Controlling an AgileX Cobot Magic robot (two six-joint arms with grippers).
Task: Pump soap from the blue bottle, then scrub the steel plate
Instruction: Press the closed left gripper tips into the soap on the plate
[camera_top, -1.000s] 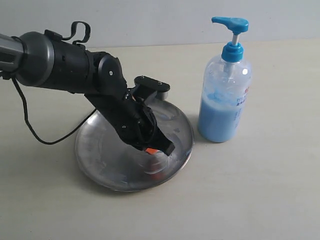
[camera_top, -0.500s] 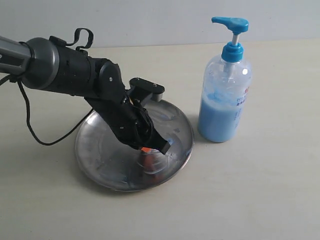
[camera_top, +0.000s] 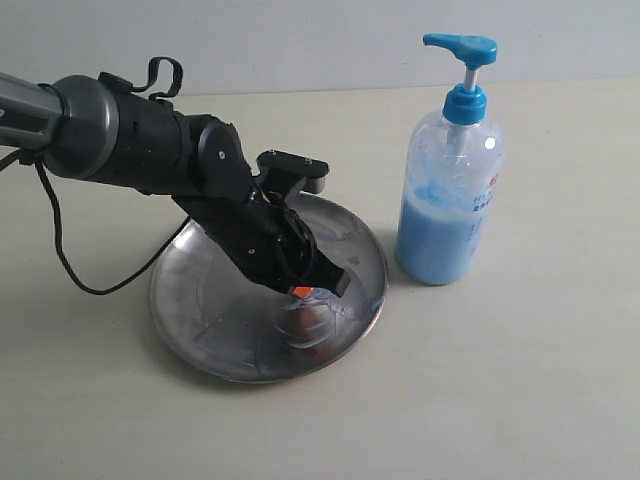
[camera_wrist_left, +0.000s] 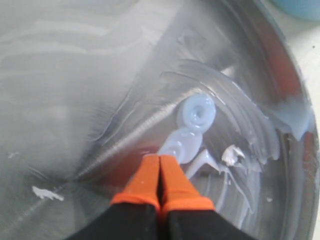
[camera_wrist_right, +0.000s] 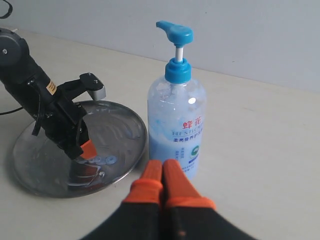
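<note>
The steel plate lies on the table, smeared with pale streaks. My left gripper is shut, its orange tips pressed down on the plate's right part, touching a curl of light blue soap. The blue bottle stands upright just right of the plate, about half full of soap. My right gripper is shut and empty, hovering in front of the blue bottle, out of the exterior view. The steel plate and the left gripper also show in the right wrist view.
A black cable hangs in a loop from the left arm above the table left of the plate. A pale wall bounds the table at the back. Bare tabletop spreads to the front and right of the bottle.
The left gripper has shifted a little over the plate's right part, first back toward the centre, then right again, dragging through the soap. The bottle has not moved.
</note>
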